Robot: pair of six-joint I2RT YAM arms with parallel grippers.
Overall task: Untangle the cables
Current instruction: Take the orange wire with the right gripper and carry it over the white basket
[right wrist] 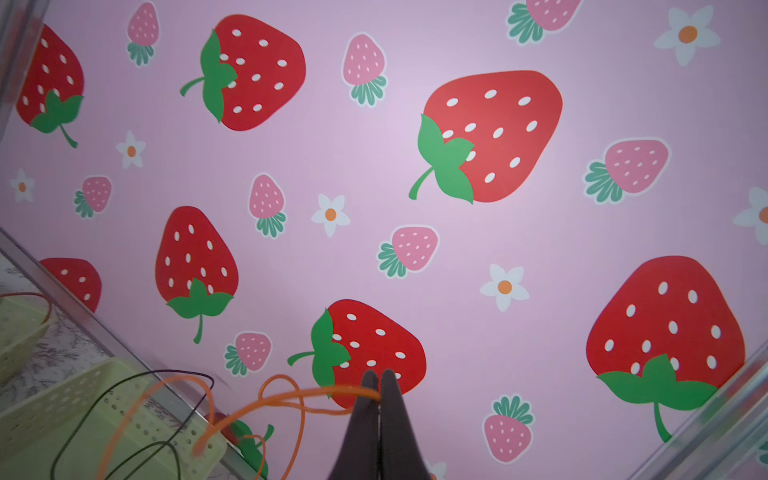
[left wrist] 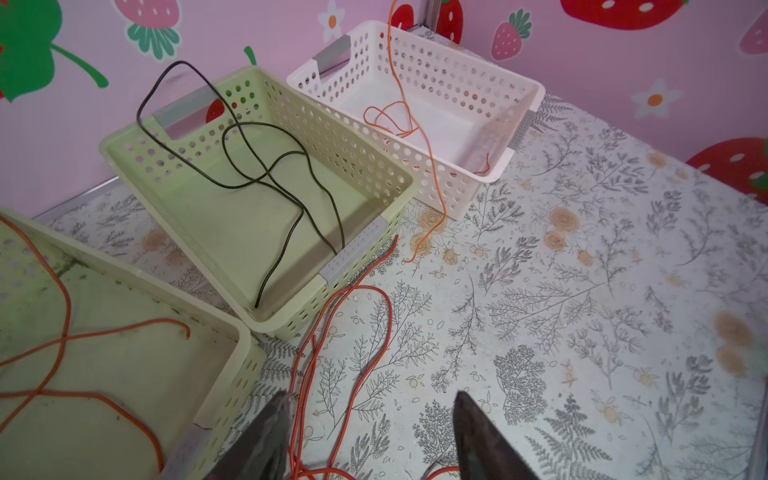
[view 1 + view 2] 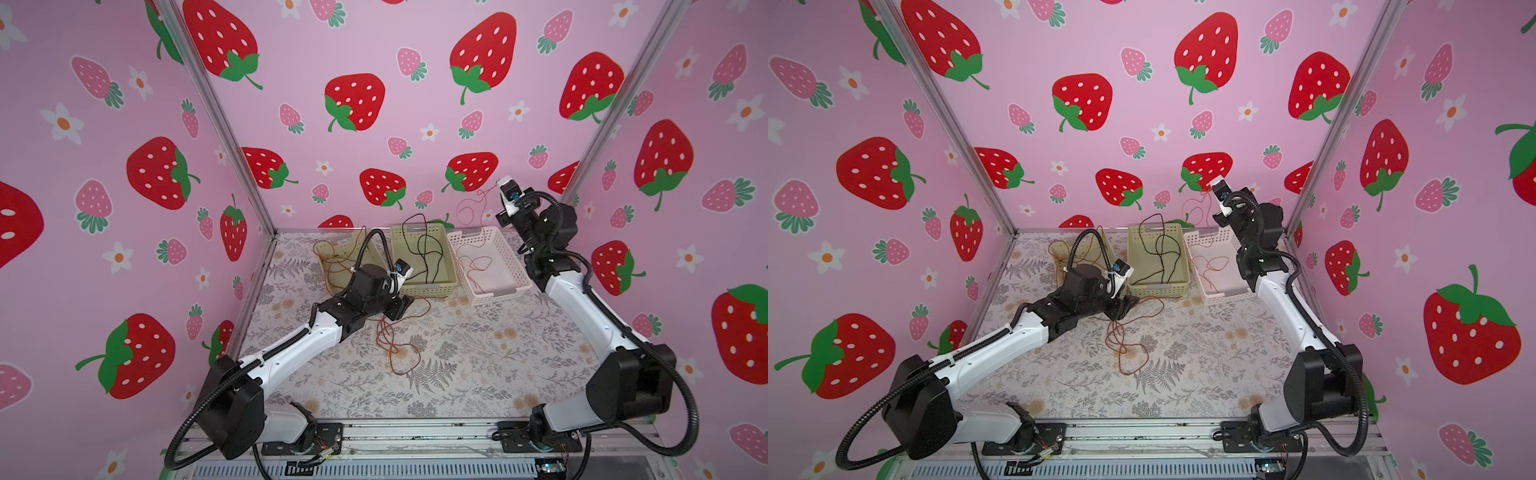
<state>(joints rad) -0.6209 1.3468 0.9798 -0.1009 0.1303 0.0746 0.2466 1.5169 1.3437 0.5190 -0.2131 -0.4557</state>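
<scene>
Soft, even light fills both top views, shadows faint, with wide-angle stretch toward the edges (the frame posts (image 3: 219, 112) splay outward). In the right wrist view a pale glow brightens the wall (image 1: 399, 124), and the near orange cable (image 1: 332, 390) is out of focus.

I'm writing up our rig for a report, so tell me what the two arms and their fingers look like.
The left arm and right arm have white link shells and black joint housings. A black corrugated conduit loops along each. The fingers are dark and taper to narrow tips.
</scene>
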